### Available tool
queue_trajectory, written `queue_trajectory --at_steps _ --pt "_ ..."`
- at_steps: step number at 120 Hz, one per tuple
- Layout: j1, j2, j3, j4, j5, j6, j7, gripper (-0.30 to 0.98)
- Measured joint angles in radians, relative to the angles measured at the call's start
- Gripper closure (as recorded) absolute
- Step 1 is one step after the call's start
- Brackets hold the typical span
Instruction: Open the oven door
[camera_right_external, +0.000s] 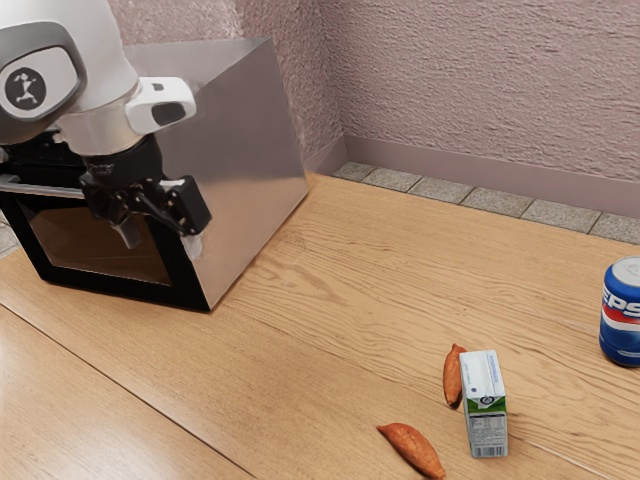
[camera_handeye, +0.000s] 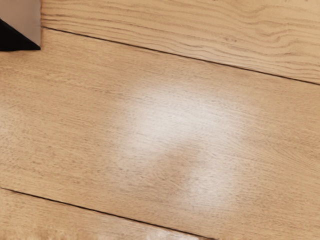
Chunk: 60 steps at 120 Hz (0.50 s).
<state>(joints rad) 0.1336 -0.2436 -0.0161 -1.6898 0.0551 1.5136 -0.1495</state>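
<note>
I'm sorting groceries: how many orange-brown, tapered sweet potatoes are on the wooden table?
2. One sweet potato lies right beside the white-and-green rectangular carton; the other sweet potato lies nearer the exterior view's lower edge. The carton may hide more.

Can (camera_right_external: 622, 335) — white "EPS" legible, word cut off at exterior view's right edge. Carton (camera_right_external: 486, 410) — print too small to read.

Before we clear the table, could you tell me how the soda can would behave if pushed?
The soda can stands upright and is taller than wide, so a high push would probably tip it. Once down, its round body would likely roll. Its smooth, shiny side may be slippery.
</note>
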Motion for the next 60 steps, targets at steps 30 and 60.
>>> queue_trajectory --at_steps 30,60 --pt "0.198 -0.177 0.068 -0.169 0.062 0.038 -0.238 0.00" --pt "0.268 -0.157 0.130 -0.185 -0.013 0.391 -0.495 0.00"
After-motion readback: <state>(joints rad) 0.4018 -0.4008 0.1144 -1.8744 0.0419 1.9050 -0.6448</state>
